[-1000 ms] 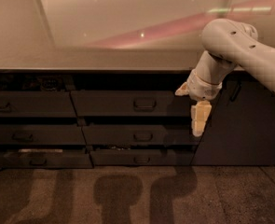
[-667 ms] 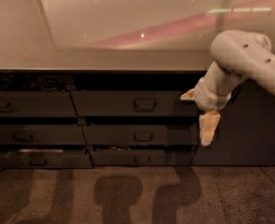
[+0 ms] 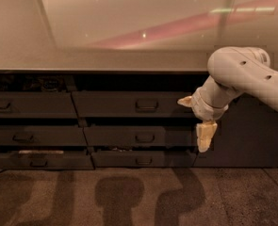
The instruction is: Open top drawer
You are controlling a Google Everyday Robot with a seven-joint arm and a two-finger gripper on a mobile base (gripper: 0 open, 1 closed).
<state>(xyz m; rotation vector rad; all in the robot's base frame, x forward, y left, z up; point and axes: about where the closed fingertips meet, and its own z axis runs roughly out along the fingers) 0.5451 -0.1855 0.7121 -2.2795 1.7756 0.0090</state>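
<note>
Well, hand (image 3: 204, 133) beside top drawer (image 3: 110, 105) edge

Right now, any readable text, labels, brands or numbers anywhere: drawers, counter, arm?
None: no words, numbers or signs can be read.
The top drawer and its handle carry no label.
The lower drawers, the counter and the arm are unmarked.
The gripper, pointing down at the right end of the drawers, right of the top drawer's handle, shows no marking either.

Dim light; counter (image 3: 105, 60) glare; pincer (image 3: 205, 136) right of top drawer (image 3: 110, 105); shadowed floor (image 3: 44, 197)
</note>
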